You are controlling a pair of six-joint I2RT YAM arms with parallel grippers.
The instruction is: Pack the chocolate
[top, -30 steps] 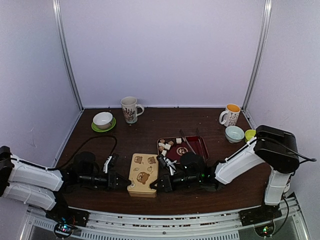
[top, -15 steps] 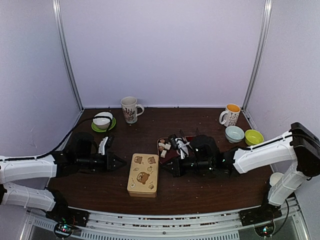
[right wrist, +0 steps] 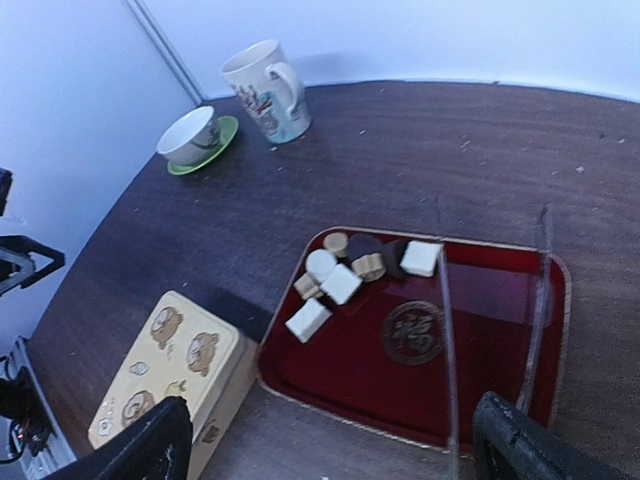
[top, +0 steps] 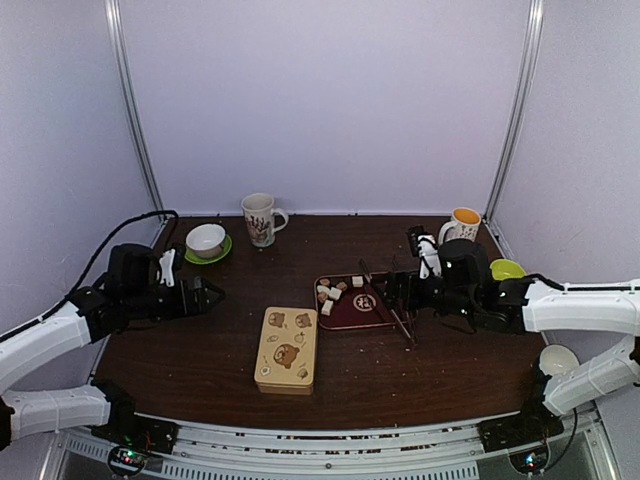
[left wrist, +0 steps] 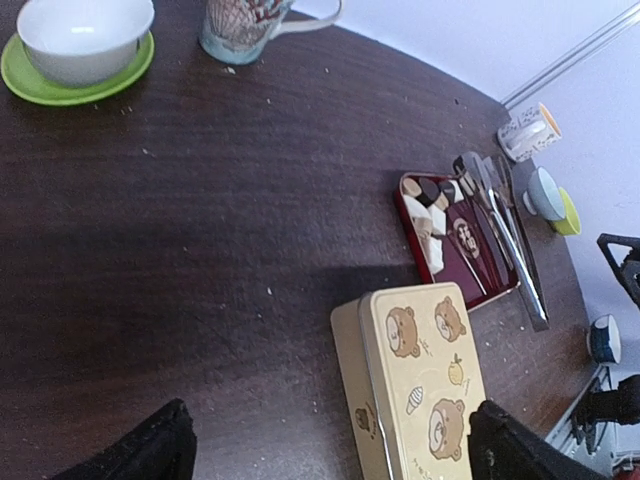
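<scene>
The chocolate (top: 331,292) is several small white, tan and dark pieces bunched in the far left corner of a red tray (top: 372,315); the same chocolate (right wrist: 352,272) shows in the right wrist view, and the chocolate (left wrist: 430,205) in the left wrist view too. My right gripper (top: 398,290) hovers open over the tray's right part, nothing between its fingers; the right gripper (right wrist: 335,440) looks down on the tray (right wrist: 330,390). My left gripper (top: 207,294) hangs open and empty over bare table to the left, and the left gripper (left wrist: 333,445) faces the tin.
A closed cream tin (top: 287,348) with bear pictures lies left of the tray. Metal tongs (top: 400,322) rest across the tray's right side. At the back stand a patterned mug (top: 260,218), a white bowl on a green saucer (top: 206,241), an orange-lined mug (top: 462,230) and a yellow-green bowl (top: 506,267).
Both arms have lifted away from the tin's ends: the left swung back left, the right moved right and back over the tray. Both grippers now stand wide open.
</scene>
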